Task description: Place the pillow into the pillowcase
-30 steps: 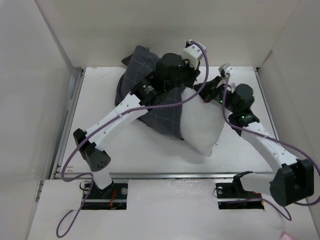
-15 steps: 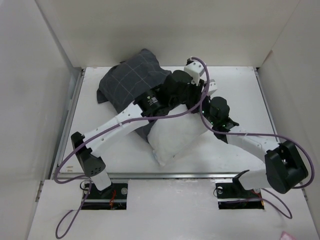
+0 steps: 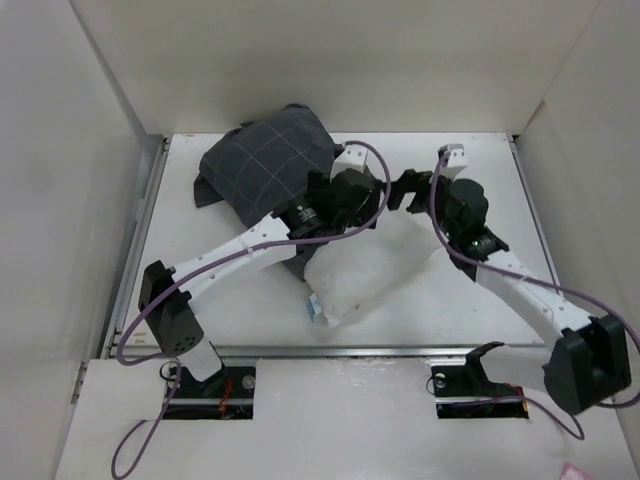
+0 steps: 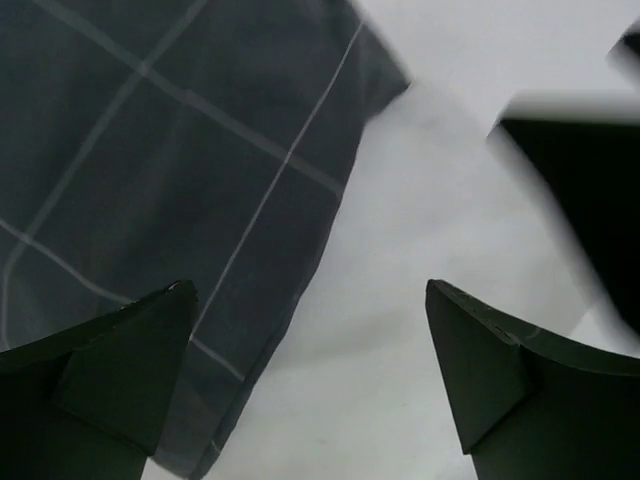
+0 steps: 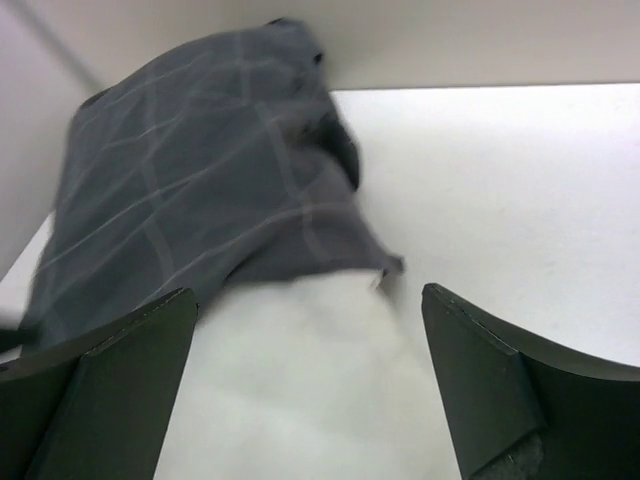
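Note:
The dark grid-checked pillowcase lies bunched at the back left of the table. The white pillow sticks out of its mouth toward the front, its blue-and-white tag at the near corner; the far end is hidden inside the fabric. My left gripper hovers open over the mouth. In the left wrist view its gripper holds nothing, with the pillowcase edge and pillow below. My right gripper stands open just right of the left one. In the right wrist view its gripper faces the pillow and pillowcase.
White walls enclose the table on the left, back and right. A metal rail runs along the front edge near both arm bases. The two wrists are close together above the middle of the table.
Both grippers have gone from shut to wide open and let go of the fabric. The pillowcase and pillow moved left and settled on the table; the right arm came down a little.

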Controlling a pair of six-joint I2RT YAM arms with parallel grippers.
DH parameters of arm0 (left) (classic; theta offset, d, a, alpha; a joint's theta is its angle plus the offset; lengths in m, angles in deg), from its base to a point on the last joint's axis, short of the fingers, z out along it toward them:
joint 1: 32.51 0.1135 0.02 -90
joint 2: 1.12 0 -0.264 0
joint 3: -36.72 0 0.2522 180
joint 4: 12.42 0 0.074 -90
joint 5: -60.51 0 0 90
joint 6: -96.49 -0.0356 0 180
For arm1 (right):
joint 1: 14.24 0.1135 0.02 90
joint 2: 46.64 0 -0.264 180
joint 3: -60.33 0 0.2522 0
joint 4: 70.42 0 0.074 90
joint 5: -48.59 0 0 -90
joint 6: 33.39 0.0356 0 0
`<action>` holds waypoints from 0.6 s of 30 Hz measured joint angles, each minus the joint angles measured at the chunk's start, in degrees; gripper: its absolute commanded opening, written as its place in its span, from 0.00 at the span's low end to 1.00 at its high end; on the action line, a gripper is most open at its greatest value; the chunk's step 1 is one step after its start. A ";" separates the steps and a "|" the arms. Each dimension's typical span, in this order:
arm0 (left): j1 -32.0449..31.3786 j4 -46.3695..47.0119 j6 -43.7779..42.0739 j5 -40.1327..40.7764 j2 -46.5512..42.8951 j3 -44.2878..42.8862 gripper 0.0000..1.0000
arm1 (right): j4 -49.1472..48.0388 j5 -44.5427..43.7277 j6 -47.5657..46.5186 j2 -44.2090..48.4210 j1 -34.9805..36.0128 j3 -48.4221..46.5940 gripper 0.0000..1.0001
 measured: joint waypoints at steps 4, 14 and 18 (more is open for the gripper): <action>-0.04 0.15 5.81 -0.44 -3.87 11.87 1.00 | 2.69 4.66 -1.22 -11.28 -4.59 -9.94 0.97; 8.59 4.50 18.29 -0.68 -8.61 25.22 0.96 | 2.23 25.81 -2.62 -24.57 -2.97 -6.36 0.90; 15.15 5.35 19.54 0.09 -9.27 28.15 0.92 | 1.16 27.36 -2.95 -16.48 4.72 -0.15 0.89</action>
